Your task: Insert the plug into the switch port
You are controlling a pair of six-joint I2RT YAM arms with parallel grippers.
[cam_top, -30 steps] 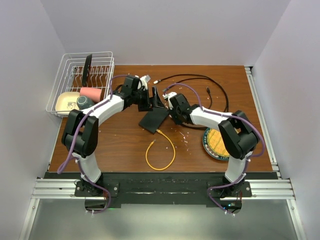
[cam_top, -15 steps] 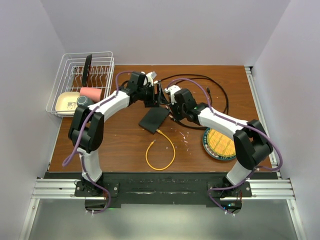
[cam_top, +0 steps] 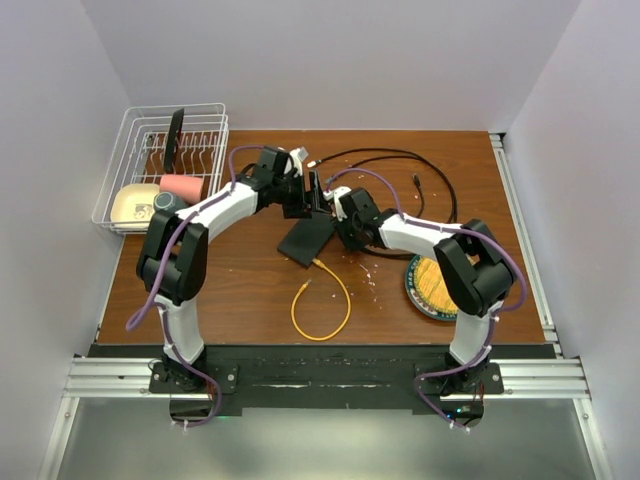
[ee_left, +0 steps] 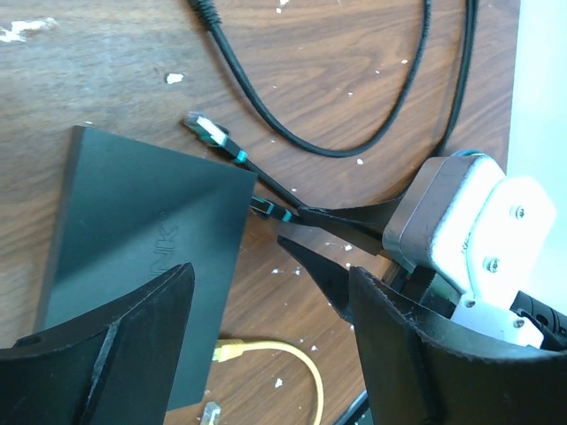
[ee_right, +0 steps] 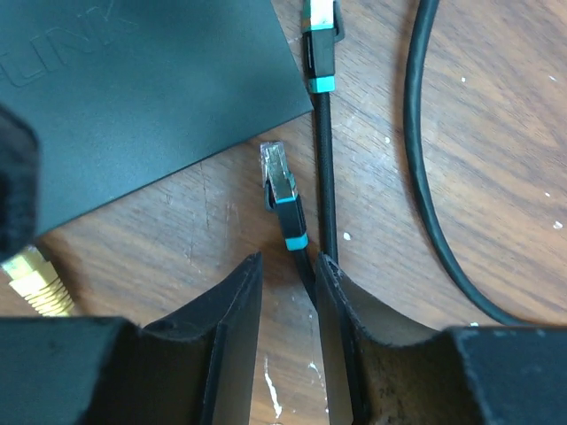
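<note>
The switch (cam_top: pixel 306 240) is a flat matte-black box lying on the wooden table. It also shows in the left wrist view (ee_left: pixel 142 257) and the right wrist view (ee_right: pixel 133 97). A black plug (ee_right: pixel 282 190) with a silver tip and a teal band lies just off the switch's edge, and it also shows in the left wrist view (ee_left: pixel 262 209). My right gripper (ee_right: pixel 290 261) is narrowly open. The plug's cable runs between its fingers, against the right one. My left gripper (ee_left: pixel 273 341) is wide open and empty, above the switch's corner and the bare wood.
A second teal-banded plug (ee_right: pixel 319 40) and its black cable (cam_top: pixel 400 156) lie beside the first. A yellow patch cable (cam_top: pixel 322 300) lies near the switch's front. A round yellow-and-dark plate (cam_top: pixel 438 286) sits at the right. A wire dish rack (cam_top: pixel 150 165) stands at the back left.
My right arm swung its elbow outward and came back, with its gripper staying by the switch's far corner. My left gripper shifted slightly to the right.
</note>
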